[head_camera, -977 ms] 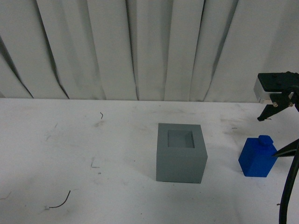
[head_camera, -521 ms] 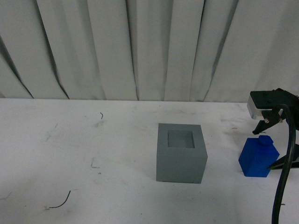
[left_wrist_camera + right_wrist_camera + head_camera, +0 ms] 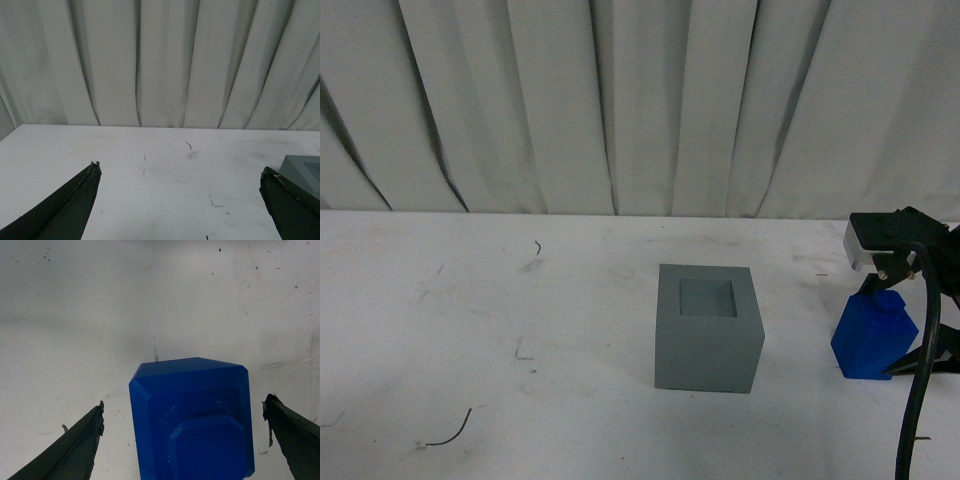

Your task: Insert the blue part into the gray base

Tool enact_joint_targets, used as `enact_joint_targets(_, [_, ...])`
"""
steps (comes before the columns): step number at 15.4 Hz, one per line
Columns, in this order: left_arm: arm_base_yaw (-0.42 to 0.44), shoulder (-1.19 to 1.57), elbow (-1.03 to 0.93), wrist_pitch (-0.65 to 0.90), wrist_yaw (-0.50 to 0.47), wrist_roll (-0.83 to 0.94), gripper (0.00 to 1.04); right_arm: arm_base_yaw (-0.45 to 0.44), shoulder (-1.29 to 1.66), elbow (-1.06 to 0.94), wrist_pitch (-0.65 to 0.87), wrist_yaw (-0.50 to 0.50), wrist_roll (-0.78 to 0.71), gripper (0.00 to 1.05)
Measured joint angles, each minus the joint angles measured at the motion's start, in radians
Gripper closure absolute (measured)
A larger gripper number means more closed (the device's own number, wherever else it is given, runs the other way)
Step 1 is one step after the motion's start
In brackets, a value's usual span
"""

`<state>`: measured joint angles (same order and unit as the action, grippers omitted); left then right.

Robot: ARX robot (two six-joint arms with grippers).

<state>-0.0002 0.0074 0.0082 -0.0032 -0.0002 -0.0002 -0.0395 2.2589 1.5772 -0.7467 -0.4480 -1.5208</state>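
Observation:
The gray base (image 3: pixel 708 329) stands in the middle of the white table, its square recess facing up and empty. Its corner shows at the edge of the left wrist view (image 3: pixel 304 172). The blue part (image 3: pixel 871 337) stands upright on the table to the right of the base. My right gripper (image 3: pixel 905 320) is open and straddles the blue part from above. In the right wrist view the blue part (image 3: pixel 192 415) sits between the spread fingers (image 3: pixel 80 445), with gaps on both sides. My left gripper (image 3: pixel 180 172) is open and empty over bare table, out of the front view.
A white pleated curtain (image 3: pixel 620 100) hangs behind the table. Small dark wire scraps (image 3: pixel 448 437) and scuff marks lie on the left part of the table. A black cable (image 3: pixel 915 400) hangs from my right arm at the front right.
My right gripper has moved down, from above the blue part to around it. The blue part and gray base have not moved.

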Motion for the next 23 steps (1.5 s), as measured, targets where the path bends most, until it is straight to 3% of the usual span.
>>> enact_joint_targets(1, [0.000, 0.000, 0.000, 0.000, 0.000, 0.000, 0.07, 0.000, 0.000, 0.000, 0.000, 0.000, 0.000, 0.08])
enact_joint_targets(5, [0.000, 0.000, 0.000, 0.000, 0.000, 0.000, 0.07, 0.000, 0.013, -0.001, 0.009, -0.001, 0.000, 0.51])
enact_joint_targets(6, [0.000, 0.000, 0.000, 0.000, 0.000, 0.000, 0.07, 0.000, 0.013, 0.000, 0.008, -0.002, 0.000, 0.57])
enact_joint_targets(11, [0.000, 0.000, 0.000, 0.000, 0.000, 0.000, 0.07, 0.027, -0.047, 0.006, -0.031, -0.036, 0.011, 0.58])
enact_joint_targets(19, [0.000, 0.000, 0.000, 0.000, 0.000, 0.000, 0.07, 0.099, -0.163, 0.121, -0.217, -0.063, 0.029, 0.58])
enact_joint_targets(23, [0.000, 0.000, 0.000, 0.000, 0.000, 0.000, 0.07, 0.237, -0.151, 0.217, -0.259, -0.072, 0.100, 0.58])
